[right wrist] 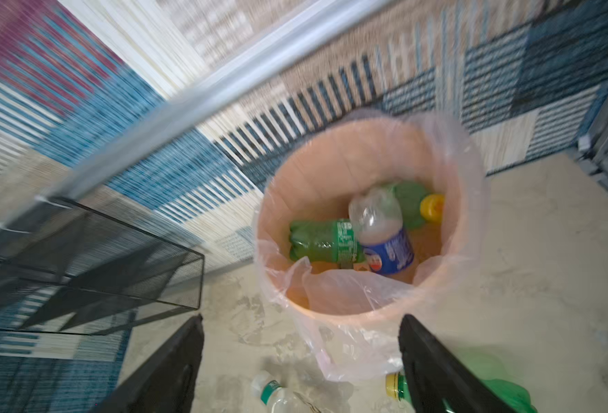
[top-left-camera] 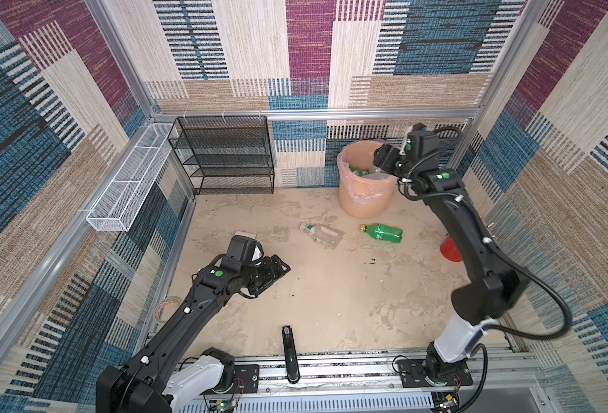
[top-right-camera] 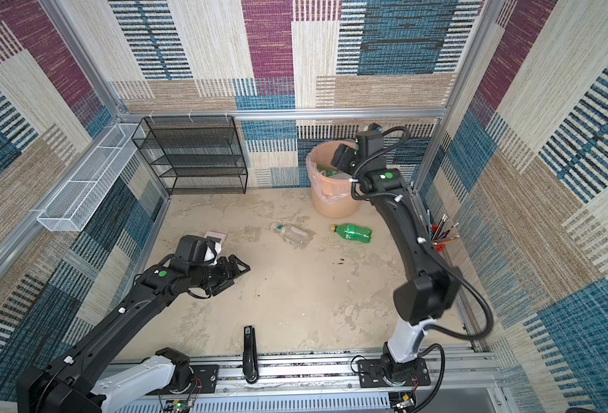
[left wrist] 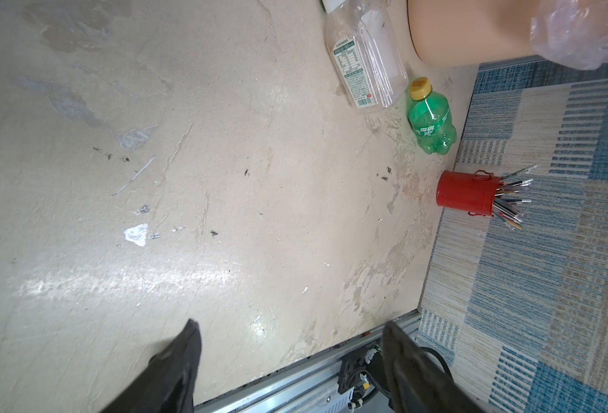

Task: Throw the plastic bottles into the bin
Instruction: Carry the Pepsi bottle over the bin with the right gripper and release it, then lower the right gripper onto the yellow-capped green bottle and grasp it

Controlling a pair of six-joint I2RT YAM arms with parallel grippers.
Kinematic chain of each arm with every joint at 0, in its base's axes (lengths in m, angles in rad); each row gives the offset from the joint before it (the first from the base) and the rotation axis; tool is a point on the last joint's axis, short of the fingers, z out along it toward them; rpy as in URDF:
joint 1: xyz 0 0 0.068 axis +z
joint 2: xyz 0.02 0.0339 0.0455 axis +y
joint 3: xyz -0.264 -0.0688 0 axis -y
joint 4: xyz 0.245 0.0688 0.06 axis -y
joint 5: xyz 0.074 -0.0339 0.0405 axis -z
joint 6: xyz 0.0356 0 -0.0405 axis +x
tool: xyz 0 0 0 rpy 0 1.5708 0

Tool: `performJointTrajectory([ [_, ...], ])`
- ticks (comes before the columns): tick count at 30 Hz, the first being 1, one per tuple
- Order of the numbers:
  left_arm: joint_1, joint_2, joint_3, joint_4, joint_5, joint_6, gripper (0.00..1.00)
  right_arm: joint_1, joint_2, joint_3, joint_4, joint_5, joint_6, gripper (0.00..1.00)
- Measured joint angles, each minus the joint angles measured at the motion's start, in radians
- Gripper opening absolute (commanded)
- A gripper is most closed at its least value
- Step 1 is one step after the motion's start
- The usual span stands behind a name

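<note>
A: The left end effector (top-left-camera: pixel 275 277) hovers over the worktop (top-left-camera: pixel 331 304), jaws partly spread, holding nothing.
B: Beyond it lie the clear bottle (top-left-camera: pixel 320 234) and the green bottle (top-left-camera: pixel 383 232). They look thin, light, slippery and probably crushable. Grip each across the mid-body.
A: Farthest, the right end effector (right wrist: pixel 300 321) hangs wide open and empty above the bag-lined bin (top-left-camera: pixel 363 203), where other bottles (right wrist: pixel 381 236) lie.
</note>
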Motion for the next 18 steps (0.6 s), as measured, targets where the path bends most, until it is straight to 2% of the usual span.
performJointTrajectory([
  [3, 0.000, 0.012, -0.001, 0.003, 0.000, 0.000, 0.80, 0.002, -0.289, -0.168, 0.036, 0.011, 0.021, 0.85],
  [5, 0.000, 0.020, -0.001, 0.006, 0.000, 0.000, 0.80, -0.005, -0.377, -0.275, 0.126, 0.021, 0.051, 0.84],
  [10, 0.000, 0.026, -0.017, 0.018, 0.005, -0.005, 0.80, -0.035, -0.410, -0.590, -0.041, -0.036, 0.187, 0.86],
  [18, 0.000, -0.005, -0.039, 0.018, 0.008, -0.015, 0.80, -0.105, -0.408, -0.851, -0.044, -0.205, 0.401, 0.85],
])
